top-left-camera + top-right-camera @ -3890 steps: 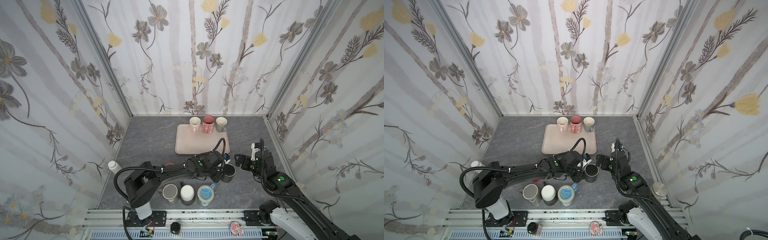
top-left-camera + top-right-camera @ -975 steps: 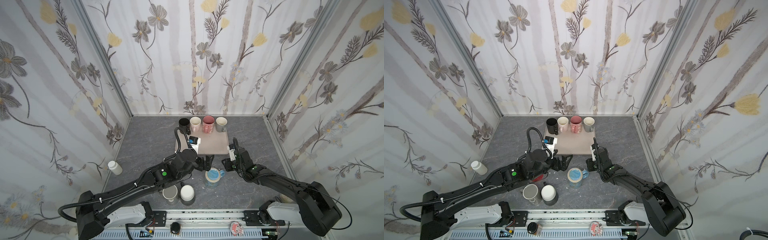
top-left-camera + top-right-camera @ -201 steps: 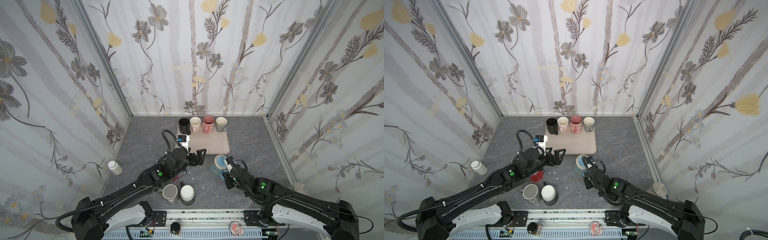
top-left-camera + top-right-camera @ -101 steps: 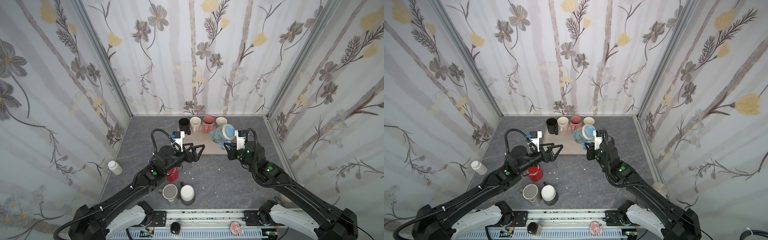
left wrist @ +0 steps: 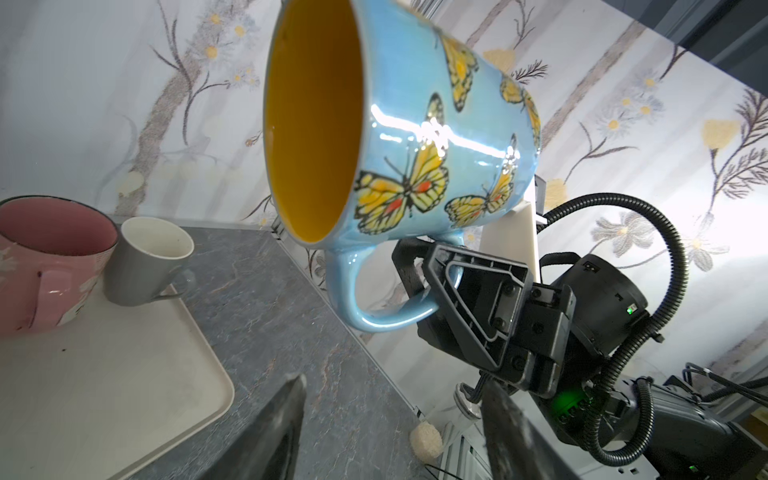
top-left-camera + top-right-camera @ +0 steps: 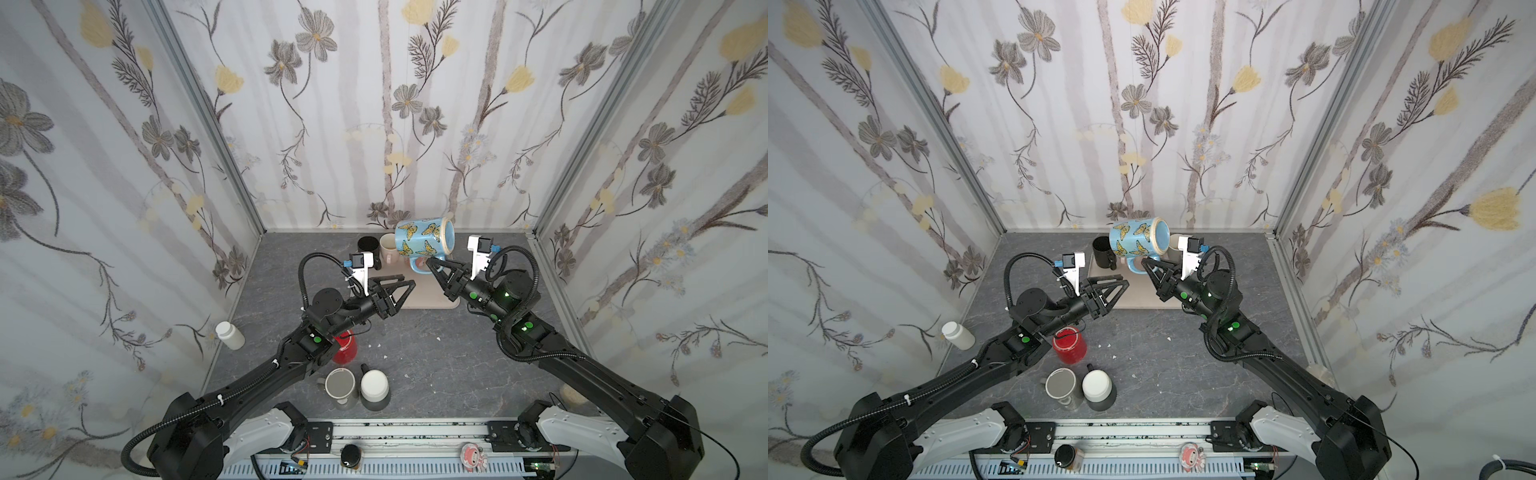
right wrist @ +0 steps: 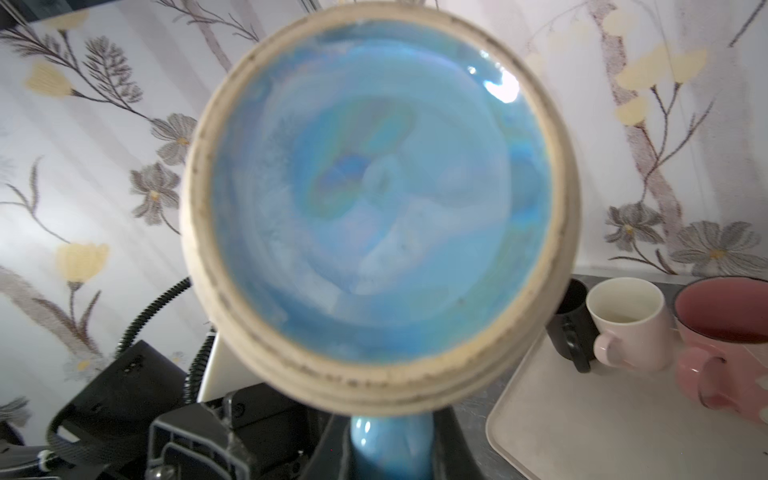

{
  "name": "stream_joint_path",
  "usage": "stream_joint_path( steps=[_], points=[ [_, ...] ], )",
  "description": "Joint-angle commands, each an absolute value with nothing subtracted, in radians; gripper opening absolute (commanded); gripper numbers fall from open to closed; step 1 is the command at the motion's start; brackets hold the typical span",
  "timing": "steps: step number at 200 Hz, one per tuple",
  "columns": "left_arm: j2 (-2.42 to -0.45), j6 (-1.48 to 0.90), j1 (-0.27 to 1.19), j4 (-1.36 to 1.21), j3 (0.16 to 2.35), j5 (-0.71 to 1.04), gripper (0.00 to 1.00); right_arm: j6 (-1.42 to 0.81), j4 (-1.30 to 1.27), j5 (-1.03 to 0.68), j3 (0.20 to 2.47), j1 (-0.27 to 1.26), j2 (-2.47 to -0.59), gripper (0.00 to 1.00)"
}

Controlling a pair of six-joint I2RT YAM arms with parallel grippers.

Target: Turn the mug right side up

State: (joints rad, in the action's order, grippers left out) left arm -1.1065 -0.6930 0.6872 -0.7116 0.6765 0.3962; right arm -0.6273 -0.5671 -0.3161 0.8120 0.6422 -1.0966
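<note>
The blue butterfly mug hangs on its side in the air over the back of the tray in both top views. Its yellow inside faces my left gripper and its cream-ringed base faces my right wrist. My right gripper is shut on the mug's handle, which points downward. My left gripper stands open and empty, lower than the mug and to its left.
A beige tray lies at the back with a black mug, a cream mug, a pink mug and a grey mug. A red cup, two grey mugs and a white bottle stand nearer.
My right gripper has carried the mug up from the table and back over the tray, tipping it onto its side. My left gripper has risen and its jaws have narrowed somewhat.
</note>
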Motion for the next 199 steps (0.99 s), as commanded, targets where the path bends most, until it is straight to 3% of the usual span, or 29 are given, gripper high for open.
stream_joint_path(
  steps=[1,31,145,182,199],
  points=[
    [-1.122,-0.719,0.687,-0.837,0.688,0.413,0.67,-0.675,-0.793,-0.363,0.814,0.660,-1.090,0.00],
    [-1.136,-0.735,0.688,-0.905,0.701,0.424,0.64,-0.691,-0.805,-0.372,0.807,0.687,-1.096,0.00],
    [-1.134,-0.747,0.687,-0.953,0.728,0.423,0.32,-0.805,-0.923,-0.396,0.726,0.726,-1.153,0.00],
    [-1.139,-0.756,0.687,-0.937,0.742,0.409,0.00,-0.809,-0.919,-0.396,0.716,0.728,-1.163,0.00],
    [-1.137,-0.749,0.689,-0.891,0.758,0.393,0.00,-0.798,-0.890,-0.378,0.712,0.728,-1.152,0.00]
  ],
)
